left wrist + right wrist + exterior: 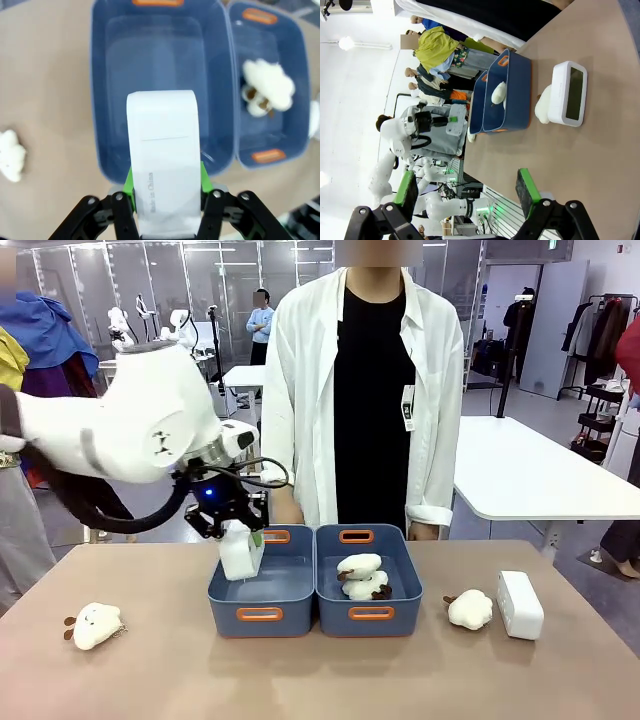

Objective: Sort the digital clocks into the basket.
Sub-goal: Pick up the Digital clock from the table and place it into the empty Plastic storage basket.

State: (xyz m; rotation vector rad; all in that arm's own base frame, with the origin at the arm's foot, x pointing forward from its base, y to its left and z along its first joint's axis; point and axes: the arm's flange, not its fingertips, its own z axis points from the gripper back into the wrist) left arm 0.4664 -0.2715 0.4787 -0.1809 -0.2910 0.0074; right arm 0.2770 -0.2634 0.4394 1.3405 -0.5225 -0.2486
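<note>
Front view: the left tool (240, 525) is clamped on a digital clock (241, 552), which hangs straight below it over the basket (262, 615); whether its lower end is past the rim cannot be told. Nothing else is seen in that basket. The other basket (370, 618), just beside, is loaded with plush toys (362, 577). A second clock (519, 604) is left on the desk (320, 680), well apart from the left tool.

Left wrist view: the digital clock (162, 145) is gripped between the green pads (129, 182), with the basket floor (155, 65) directly ahead.

Right wrist view: the right tool (467, 189) is spread wide and nothing is held; the second clock (570, 93) is seen ahead, untouched.

Judged: no clock dropped yet, both are left to do.
</note>
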